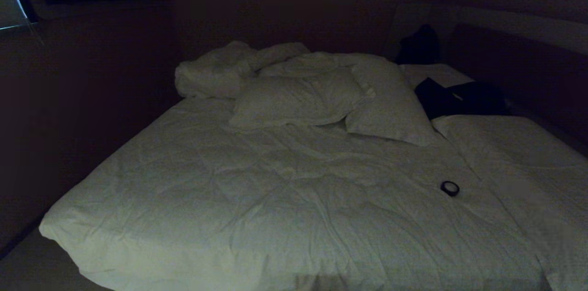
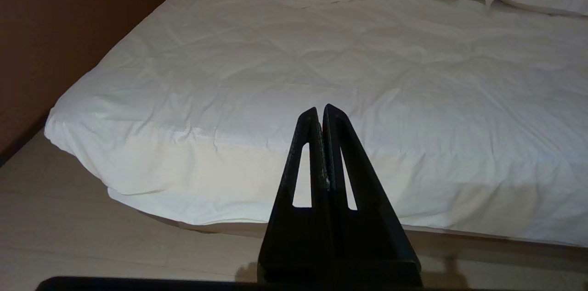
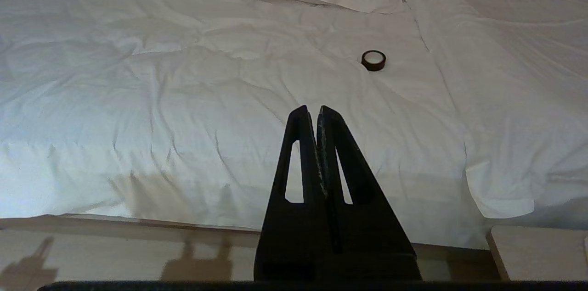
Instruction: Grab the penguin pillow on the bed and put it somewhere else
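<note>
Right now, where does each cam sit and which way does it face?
Head: up on the robot, looking forward and down over the bed toward the white pillows; no arm shows.
Left wrist: behind the left tool, shut, off the bed's foot, facing its left corner and the floor.
Right wrist: behind the right tool, shut, facing the bed's right part.
Shared: head and right wrist both show the tape roll.

Plain white bed (image 1: 275,199), dark tape ring (image 1: 450,188)
</note>
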### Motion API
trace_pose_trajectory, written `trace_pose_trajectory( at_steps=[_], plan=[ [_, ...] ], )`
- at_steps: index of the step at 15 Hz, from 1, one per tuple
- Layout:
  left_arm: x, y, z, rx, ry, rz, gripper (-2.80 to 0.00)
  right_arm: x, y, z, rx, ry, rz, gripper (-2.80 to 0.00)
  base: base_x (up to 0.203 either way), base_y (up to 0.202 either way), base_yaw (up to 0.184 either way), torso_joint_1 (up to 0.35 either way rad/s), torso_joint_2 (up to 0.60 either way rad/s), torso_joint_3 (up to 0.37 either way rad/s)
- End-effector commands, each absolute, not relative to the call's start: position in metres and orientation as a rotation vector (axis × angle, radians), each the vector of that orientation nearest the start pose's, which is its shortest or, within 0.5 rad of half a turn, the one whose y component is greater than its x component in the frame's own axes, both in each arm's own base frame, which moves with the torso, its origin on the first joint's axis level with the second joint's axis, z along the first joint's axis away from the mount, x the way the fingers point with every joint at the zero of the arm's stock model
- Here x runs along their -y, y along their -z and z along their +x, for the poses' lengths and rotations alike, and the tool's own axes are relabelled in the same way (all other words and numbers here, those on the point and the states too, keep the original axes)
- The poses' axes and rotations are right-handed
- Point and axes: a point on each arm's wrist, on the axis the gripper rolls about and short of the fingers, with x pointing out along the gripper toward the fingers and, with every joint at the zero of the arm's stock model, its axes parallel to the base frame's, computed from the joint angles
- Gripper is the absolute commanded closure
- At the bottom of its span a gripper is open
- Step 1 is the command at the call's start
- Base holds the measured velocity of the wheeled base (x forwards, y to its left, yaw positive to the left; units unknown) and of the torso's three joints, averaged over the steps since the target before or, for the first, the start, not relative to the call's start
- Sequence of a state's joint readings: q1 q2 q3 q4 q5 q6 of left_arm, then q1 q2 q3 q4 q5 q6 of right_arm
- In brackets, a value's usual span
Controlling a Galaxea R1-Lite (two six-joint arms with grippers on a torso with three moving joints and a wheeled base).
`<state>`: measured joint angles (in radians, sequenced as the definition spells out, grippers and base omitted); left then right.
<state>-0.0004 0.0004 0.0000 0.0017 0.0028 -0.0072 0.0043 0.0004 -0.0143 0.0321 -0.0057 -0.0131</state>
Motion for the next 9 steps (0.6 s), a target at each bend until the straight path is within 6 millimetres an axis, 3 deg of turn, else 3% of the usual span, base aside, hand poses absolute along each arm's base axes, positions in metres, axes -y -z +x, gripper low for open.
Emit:
trace_pose_trajectory(
  at_steps=[1, 9],
  plan=[
    [-0.0001, -0.0749, -0.0227, -0.003, -0.003, -0.008, 0.00, 0.0002, -0.0760, -0.0239, -0.018, 0.001, -0.014, 0.00, 0.000, 0.000, 0.000, 0.000, 0.00, 0.000],
    [-0.0001, -0.0749, -0.0227, -0.003, -0.003, -0.008, 0.00, 0.0002, -0.0763, -0.0239, -0.020, 0.000, -0.018, 0.00, 0.000, 0.000, 0.000, 0.000, 0.00, 0.000]
  ],
)
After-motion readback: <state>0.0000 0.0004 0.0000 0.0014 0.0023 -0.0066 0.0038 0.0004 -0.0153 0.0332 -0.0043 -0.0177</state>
